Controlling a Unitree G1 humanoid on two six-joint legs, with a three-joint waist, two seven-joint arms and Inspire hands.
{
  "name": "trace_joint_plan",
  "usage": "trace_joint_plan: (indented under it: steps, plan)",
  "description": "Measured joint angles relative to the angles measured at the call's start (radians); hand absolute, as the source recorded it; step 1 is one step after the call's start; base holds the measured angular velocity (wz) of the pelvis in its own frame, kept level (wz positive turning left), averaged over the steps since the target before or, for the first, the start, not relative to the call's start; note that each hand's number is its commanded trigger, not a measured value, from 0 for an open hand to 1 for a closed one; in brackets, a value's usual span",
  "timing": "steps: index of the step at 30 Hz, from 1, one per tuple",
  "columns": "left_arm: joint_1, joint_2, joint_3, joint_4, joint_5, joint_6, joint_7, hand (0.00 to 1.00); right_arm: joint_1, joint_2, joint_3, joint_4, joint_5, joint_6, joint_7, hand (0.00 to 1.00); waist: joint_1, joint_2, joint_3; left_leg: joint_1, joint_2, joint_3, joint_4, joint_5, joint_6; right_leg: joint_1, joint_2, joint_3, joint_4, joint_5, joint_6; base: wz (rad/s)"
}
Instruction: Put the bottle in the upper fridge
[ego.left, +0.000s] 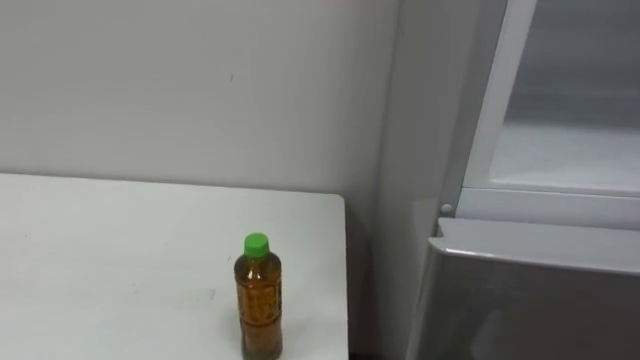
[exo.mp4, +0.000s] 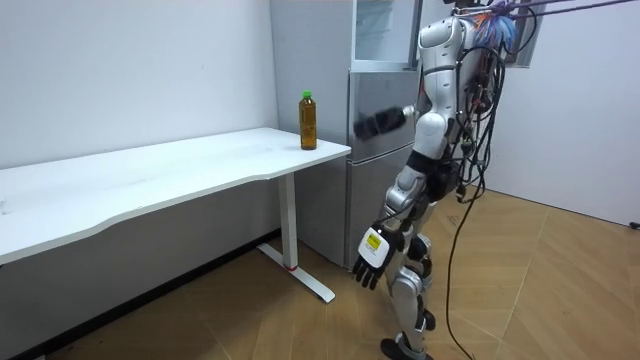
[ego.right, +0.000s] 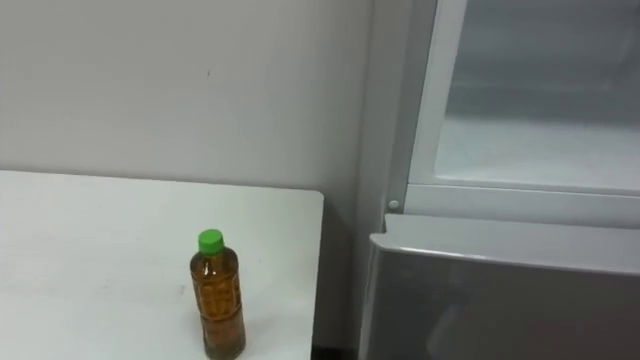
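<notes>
A bottle (ego.left: 258, 297) of amber drink with a green cap stands upright on the white table (ego.left: 120, 260), near its right front corner; in the room view the bottle (exo.mp4: 308, 120) is by the table's end beside the fridge. The upper fridge compartment (ego.left: 570, 150) stands open, its pale inside showing above the grey lower door (ego.left: 530, 300). I stand in front of the fridge (exo.mp4: 375, 150). My left hand (exo.mp4: 372, 258) hangs low beside my leg with relaxed fingers. My right hand (exo.mp4: 378, 122) is raised at chest height toward the fridge front, blurred.
A plain white wall (ego.left: 200, 90) runs behind the table. The table's right edge lies a narrow gap away from the fridge side. Wooden floor (exo.mp4: 520, 280) stretches out behind me.
</notes>
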Motion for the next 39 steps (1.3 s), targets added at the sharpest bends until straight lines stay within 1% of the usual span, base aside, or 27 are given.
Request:
trace_joint_plan:
  steps: [1, 2, 3, 4, 6, 7, 10, 17, 23, 26, 28, 29, 32, 34, 37, 39]
  plan:
    - [0.001, 0.001, 0.000, 0.000, 0.000, -0.001, 0.000, 0.00, -0.050, 0.005, -0.006, -0.037, 0.092, -0.038, 0.007, 0.00, 0.000, 0.006, -0.0056, 0.000, 0.005, -0.001, -0.001, 0.000, 0.000, 0.005, 0.004, -0.004, -0.016, 0.008, 0.000, 0.09]
    - [0.003, 0.005, 0.001, 0.000, 0.001, -0.002, 0.000, 0.00, -0.099, 0.016, -0.010, -0.060, 0.170, -0.080, 0.014, 0.00, 0.000, 0.008, -0.0141, 0.000, 0.010, -0.004, -0.002, 0.001, -0.001, 0.014, 0.009, -0.010, -0.037, 0.017, -0.001, 0.11]
    - [0.003, 0.006, 0.004, 0.000, 0.001, -0.002, 0.001, 0.00, -0.118, 0.023, -0.013, -0.072, 0.202, -0.099, 0.017, 0.00, 0.002, 0.008, -0.0156, 0.002, 0.013, -0.006, -0.001, 0.001, -0.002, 0.023, 0.011, -0.013, -0.048, 0.021, -0.001, 0.16]
    - [0.006, 0.006, 0.015, 0.001, 0.001, -0.003, 0.001, 0.00, -0.144, 0.039, -0.016, -0.092, 0.255, -0.126, 0.028, 0.00, 0.006, 0.006, -0.0191, 0.006, 0.017, -0.008, -0.002, 0.001, -0.002, 0.039, 0.015, -0.020, -0.066, 0.027, -0.001, 0.15]
    - [0.013, 0.006, 0.020, 0.002, 0.000, -0.003, 0.001, 0.00, -0.160, 0.058, -0.016, -0.116, 0.299, -0.144, 0.057, 0.00, 0.008, 0.004, -0.0193, 0.018, 0.018, -0.012, -0.005, 0.001, -0.003, 0.058, 0.015, -0.028, -0.080, 0.027, 0.000, 0.14]
    - [0.016, 0.006, 0.020, 0.002, -0.001, -0.001, 0.001, 0.00, -0.156, 0.065, -0.013, -0.130, 0.307, -0.144, 0.071, 0.00, 0.006, 0.004, -0.0197, 0.019, 0.016, -0.017, -0.007, 0.001, -0.003, 0.063, 0.015, -0.035, -0.081, 0.027, 0.002, 0.15]
    - [0.008, 0.007, 0.018, 0.001, -0.001, 0.020, -0.001, 0.00, -0.156, 0.077, -0.003, -0.129, 0.306, -0.141, 0.091, 0.00, 0.002, 0.001, -0.0207, 0.014, 0.012, -0.030, -0.007, 0.001, -0.002, 0.061, 0.013, -0.045, -0.079, 0.028, 0.005, 0.10]
    - [-0.014, 0.012, 0.018, 0.000, 0.001, 0.028, -0.001, 0.00, -0.156, 0.082, 0.005, -0.129, 0.307, -0.141, 0.099, 0.00, 0.002, -0.007, -0.0223, 0.003, 0.012, -0.032, -0.008, 0.001, -0.002, 0.061, 0.014, -0.047, -0.079, 0.028, 0.005, 0.01]
    - [-0.034, 0.014, 0.017, 0.000, 0.001, 0.042, 0.000, 0.00, -0.156, 0.088, 0.015, -0.124, 0.306, -0.141, 0.095, 0.00, 0.006, -0.007, -0.0218, 0.003, 0.012, -0.032, -0.008, 0.001, -0.001, 0.062, 0.014, -0.046, -0.081, 0.028, 0.005, 0.00]
    - [-0.038, 0.014, 0.014, -0.002, 0.001, 0.043, 0.001, 0.00, -0.157, 0.103, 0.031, -0.097, 0.308, -0.142, 0.087, 0.00, 0.009, -0.006, -0.0211, 0.003, 0.013, -0.034, -0.007, 0.001, -0.001, 0.067, 0.015, -0.048, -0.086, 0.029, 0.006, 0.00]
    - [-0.043, 0.016, -0.004, -0.002, 0.001, 0.043, 0.003, 0.00, -0.157, 0.110, 0.060, -0.057, 0.307, -0.141, 0.059, 0.00, 0.013, -0.005, -0.0191, 0.010, 0.013, -0.034, -0.011, 0.001, -0.001, 0.070, 0.014, -0.047, -0.086, 0.030, 0.006, 0.00]
    - [-0.045, 0.016, -0.006, -0.002, 0.001, 0.043, 0.004, 0.00, -0.157, 0.110, 0.065, -0.049, 0.307, -0.141, 0.053, 0.00, 0.017, -0.005, -0.0176, 0.013, 0.013, -0.034, -0.013, 0.001, -0.001, 0.072, 0.014, -0.047, -0.085, 0.030, 0.006, 0.00]
    - [-0.049, 0.016, -0.022, -0.003, 0.002, 0.043, 0.010, 0.00, -0.159, 0.110, 0.074, -0.017, 0.307, -0.141, 0.003, 0.00, 0.031, -0.003, -0.0160, 0.016, 0.014, -0.037, -0.022, 0.001, -0.001, 0.078, 0.015, -0.050, -0.090, 0.030, 0.006, 0.01]
    - [-0.048, 0.016, -0.024, -0.003, 0.002, 0.043, 0.009, 0.00, -0.164, 0.110, 0.075, -0.015, 0.307, -0.141, -0.023, 0.00, 0.033, 0.000, -0.0145, 0.015, 0.014, -0.042, -0.024, 0.001, -0.001, 0.081, 0.015, -0.056, -0.094, 0.030, 0.006, 0.08]
    - [-0.047, 0.016, -0.031, -0.003, 0.003, 0.043, 0.007, 0.00, -0.190, 0.110, 0.085, -0.012, 0.306, -0.142, -0.068, 0.00, 0.033, 0.006, -0.0094, 0.014, 0.013, -0.052, -0.024, 0.001, -0.001, 0.085, 0.015, -0.064, -0.098, 0.030, 0.006, 0.08]
    - [-0.051, 0.017, -0.031, -0.004, 0.005, 0.043, 0.007, 0.00, -0.207, 0.110, 0.094, -0.005, 0.306, -0.148, -0.093, 0.00, 0.035, 0.007, -0.0085, 0.007, 0.013, -0.061, -0.021, 0.001, -0.002, 0.081, 0.013, -0.075, -0.099, 0.030, 0.006, 0.09]
